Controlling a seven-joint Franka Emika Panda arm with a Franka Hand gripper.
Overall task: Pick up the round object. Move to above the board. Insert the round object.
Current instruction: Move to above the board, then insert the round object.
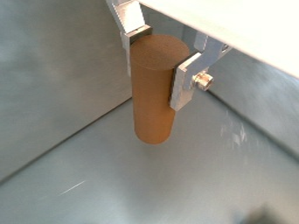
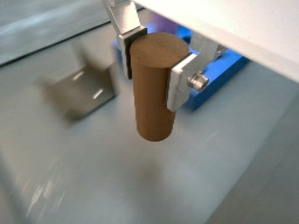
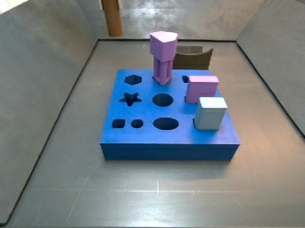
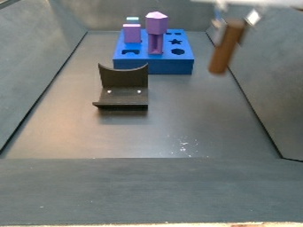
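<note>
My gripper [image 1: 158, 57] is shut on the round object [image 1: 155, 96], a tall brown cylinder peg, and holds it by its upper end, clear of the floor. Both wrist views show the silver fingers [image 2: 181, 80] on either side of the peg [image 2: 155, 92]. In a side view the gripper [image 4: 231, 24] carries the peg [image 4: 225, 46], slightly tilted, in the air beside and off the blue board [image 4: 158, 49]. In a side view the peg [image 3: 110, 16] hangs at the far back, behind the board [image 3: 143, 142]; the gripper is out of frame there. The board's edge [image 2: 222, 79] shows behind the peg.
A purple pentagonal-topped peg [image 3: 162, 58], a pink block [image 3: 201, 87] and a pale block [image 3: 212, 113] stand in the board. The dark fixture [image 4: 122, 86] stands on the floor away from the board, also in a wrist view [image 2: 79, 92]. Grey walls enclose the floor.
</note>
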